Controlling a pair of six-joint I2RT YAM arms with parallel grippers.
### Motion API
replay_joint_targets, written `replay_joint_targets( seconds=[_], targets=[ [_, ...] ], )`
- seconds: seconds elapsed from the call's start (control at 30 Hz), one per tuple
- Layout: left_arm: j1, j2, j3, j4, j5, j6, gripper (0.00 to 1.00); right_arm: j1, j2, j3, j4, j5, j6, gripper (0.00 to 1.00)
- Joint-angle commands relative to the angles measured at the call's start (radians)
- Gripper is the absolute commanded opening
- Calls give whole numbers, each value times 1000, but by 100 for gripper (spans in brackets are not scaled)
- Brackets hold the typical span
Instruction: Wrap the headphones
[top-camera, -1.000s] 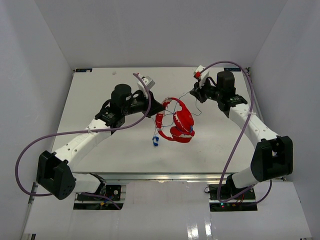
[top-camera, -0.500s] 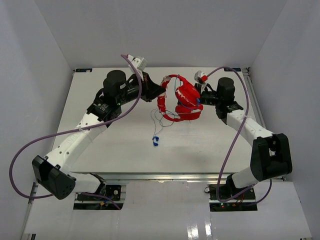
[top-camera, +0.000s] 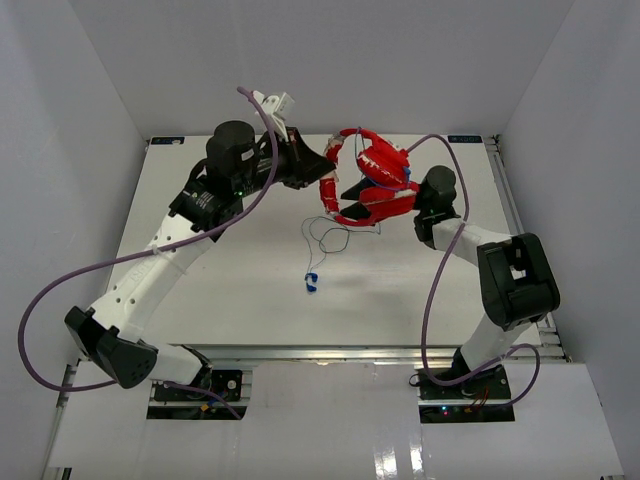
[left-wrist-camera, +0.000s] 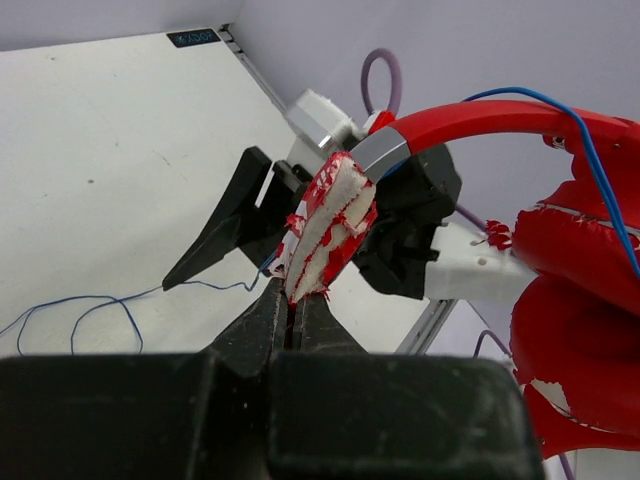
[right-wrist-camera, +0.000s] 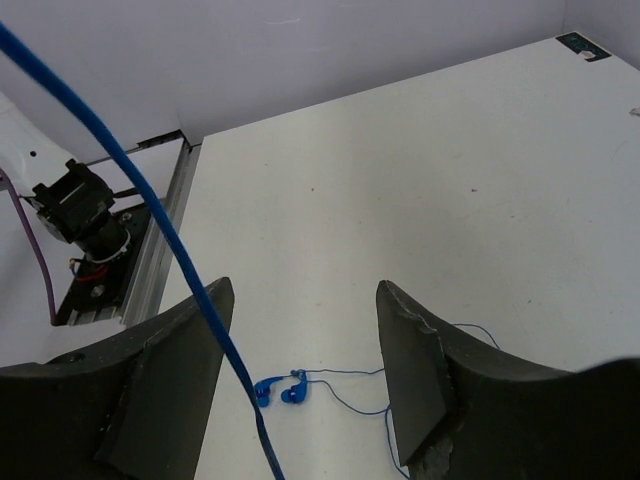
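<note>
The red headphones (top-camera: 378, 182) hang in the air over the far middle of the table. My left gripper (top-camera: 326, 163) is shut on the torn, white-padded middle of the headband (left-wrist-camera: 328, 228), seen close in the left wrist view, where the gripper (left-wrist-camera: 295, 300) pinches its lower edge. The earcups (left-wrist-camera: 585, 290) hang to the right. The thin blue cord (top-camera: 322, 240) trails down to blue earbuds (top-camera: 312, 283) on the table. My right gripper (right-wrist-camera: 300, 340) is open and holds nothing; the cord (right-wrist-camera: 150, 230) runs slantwise past its left finger (right-wrist-camera: 170, 370). From above, the headphones partly hide it.
The white table (top-camera: 200, 290) is boxed in by white walls left, right and behind. A metal rail (right-wrist-camera: 160, 250) and an arm base (right-wrist-camera: 85, 215) lie at the table's edge in the right wrist view. Purple cables (top-camera: 60, 290) loop beside both arms.
The left arm rose toward the back wall and the headphones went up off the table with the left gripper. The right gripper opened and let go. The blue earbuds stayed on the table.
</note>
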Motion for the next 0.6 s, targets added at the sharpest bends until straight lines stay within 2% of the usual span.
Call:
replay_joint_targets(
  seconds=[0.0,0.13,0.27,0.57],
  targets=[
    [-5,-34,116,-15,-110,-53,0,5,13,-75,214,-24,42,63],
    [-5,-38,160,-36,-248,-65,0,8,-1,-177,257,-35,16,57],
    [-5,-34,201,-41,-397,-96,0,40,-18,-245,234,-44,-38,46],
    [-5,-27,271,-37,-625,-114,0,129,-67,-281,168,-53,-100,27]
  ],
)
